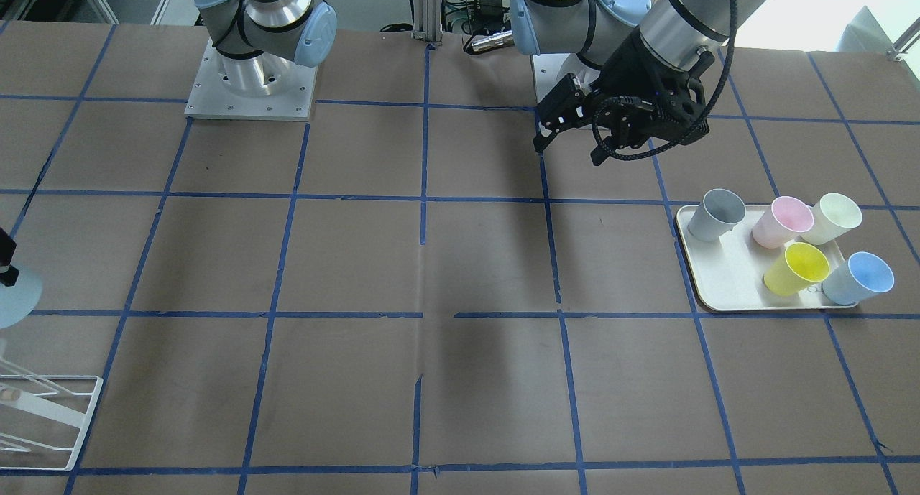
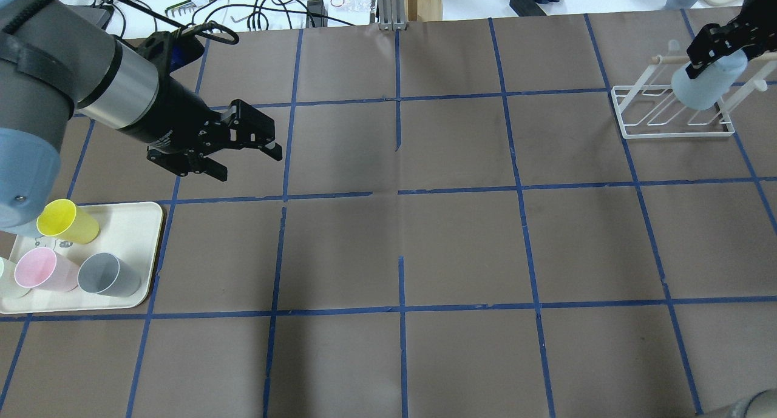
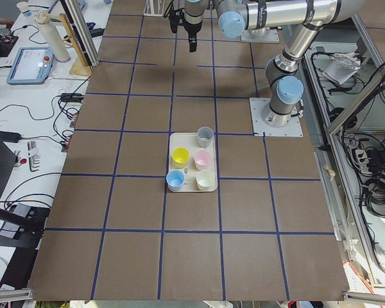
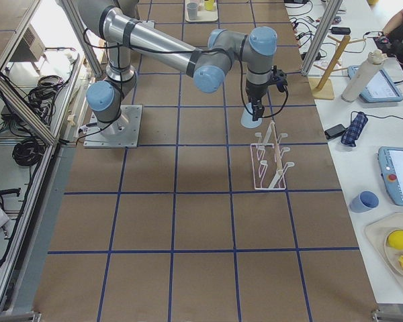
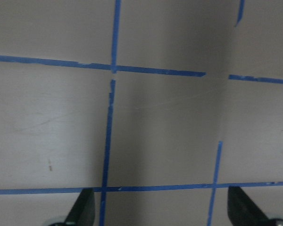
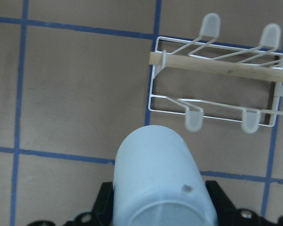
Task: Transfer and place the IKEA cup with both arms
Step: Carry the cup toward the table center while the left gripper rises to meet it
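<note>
Overhead exterior shows the right pincer (image 2: 699, 66) clenched on the small light-blue plastic tumbler (image 2: 707, 84), seemingly just off the white wire drying rack (image 6: 217, 66). It should move away from the rack towards the left pincer. Left pincer (image 2: 250, 163) hangs released over the tabletop (image 2: 461, 242).

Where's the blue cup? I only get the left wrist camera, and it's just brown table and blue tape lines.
Observer: The right end effector is holding the light blue cup, far across the table from the left end effector.
Operator: Is it on something?
Observer: No, it is held beside a white wire rack, not on its pegs.
Operator: Are there more cups?
Observer: Five stand on a cream tray on the left end effector's side: a yellow cup, a pink cup, a grey cup, a whitish cup and a second blue cup.
</note>
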Action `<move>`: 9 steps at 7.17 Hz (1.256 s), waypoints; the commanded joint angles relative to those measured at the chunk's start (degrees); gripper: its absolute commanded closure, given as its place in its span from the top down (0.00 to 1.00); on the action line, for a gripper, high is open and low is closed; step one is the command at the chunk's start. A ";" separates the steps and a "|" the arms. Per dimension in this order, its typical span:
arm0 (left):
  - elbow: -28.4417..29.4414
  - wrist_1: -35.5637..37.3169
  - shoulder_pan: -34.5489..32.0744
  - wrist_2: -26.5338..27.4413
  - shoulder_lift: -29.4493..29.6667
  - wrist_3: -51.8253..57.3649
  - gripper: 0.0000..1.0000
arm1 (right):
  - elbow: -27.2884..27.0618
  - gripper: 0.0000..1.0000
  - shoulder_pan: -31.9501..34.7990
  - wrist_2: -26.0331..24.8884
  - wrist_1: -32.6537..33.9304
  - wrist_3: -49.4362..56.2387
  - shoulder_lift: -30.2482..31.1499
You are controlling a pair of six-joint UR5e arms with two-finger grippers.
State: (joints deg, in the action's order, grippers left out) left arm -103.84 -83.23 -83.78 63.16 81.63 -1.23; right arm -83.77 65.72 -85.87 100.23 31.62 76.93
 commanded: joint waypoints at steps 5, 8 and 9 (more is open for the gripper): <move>-10.81 -0.01 7.47 -46.90 3.08 1.32 1.00 | -0.96 0.42 -0.42 34.57 -39.00 1.34 1.38; -14.98 0.18 6.97 -59.16 5.02 2.63 1.00 | -1.04 0.41 -0.07 48.47 -57.20 5.18 0.24; -15.51 0.35 5.22 -62.07 4.94 2.90 1.00 | -1.04 0.41 0.28 52.78 -61.17 6.94 -0.20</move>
State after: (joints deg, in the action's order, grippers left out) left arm -118.58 -82.98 -77.05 5.09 86.37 1.13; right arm -84.81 65.65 -38.33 44.74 36.29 77.24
